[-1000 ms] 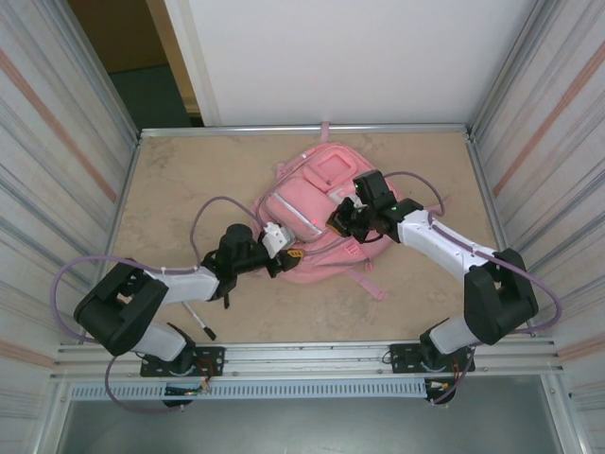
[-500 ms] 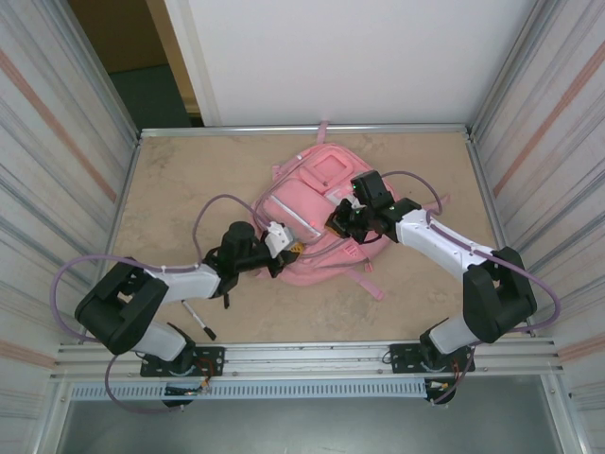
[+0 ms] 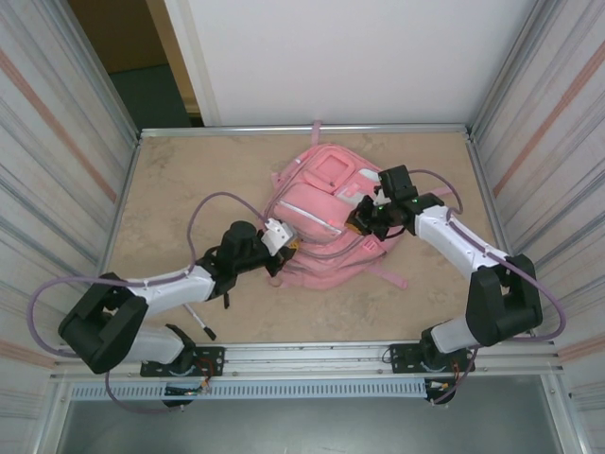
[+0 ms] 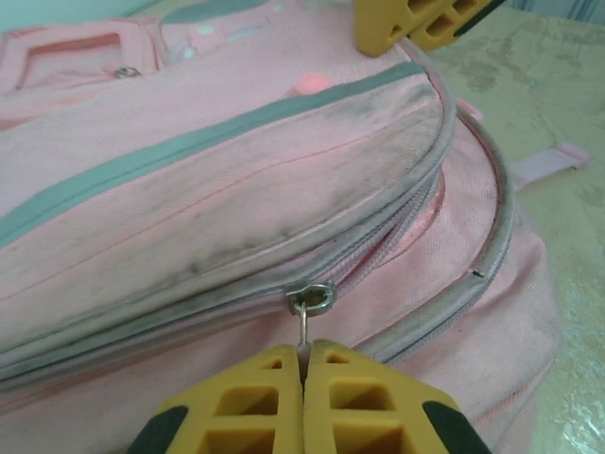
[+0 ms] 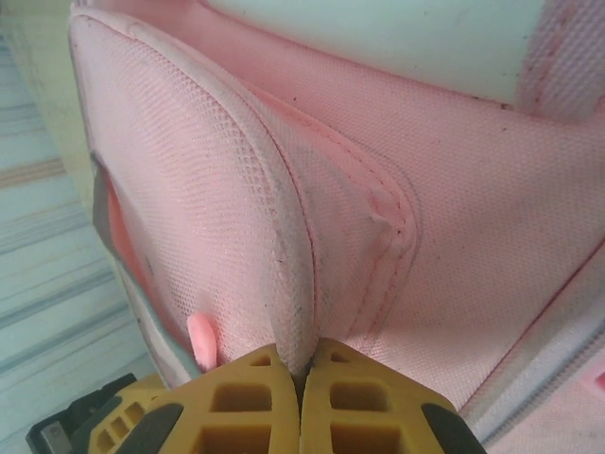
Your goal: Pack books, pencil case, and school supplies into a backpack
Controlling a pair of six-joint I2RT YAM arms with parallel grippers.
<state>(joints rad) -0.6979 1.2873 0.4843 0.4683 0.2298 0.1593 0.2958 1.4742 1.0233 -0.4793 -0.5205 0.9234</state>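
From above, the large pink fabric backpack with white and light-blue patches lies flat near the middle of the beige stone-patterned table, its front pockets facing up and one pink strap trailing toward the near edge. The left gripper sits at the backpack's near-left edge, and the right gripper is at its right side. Both touch the fabric. A slim white pen with a black tip lies on the table close to the left arm's base, well apart from the backpack.

In the left wrist view, the left gripper has its yellow fingers pressed together on the small metal zip pull. The pull hangs from a ring on the grey-edged zip that runs along the backpack. The yellow fingers of the right gripper show at the top edge, against the far side of the bag.

In the right wrist view, the right gripper has its yellow fingers closed on a raised ridge of pink mesh fabric on the backpack, pinching the seam between them.
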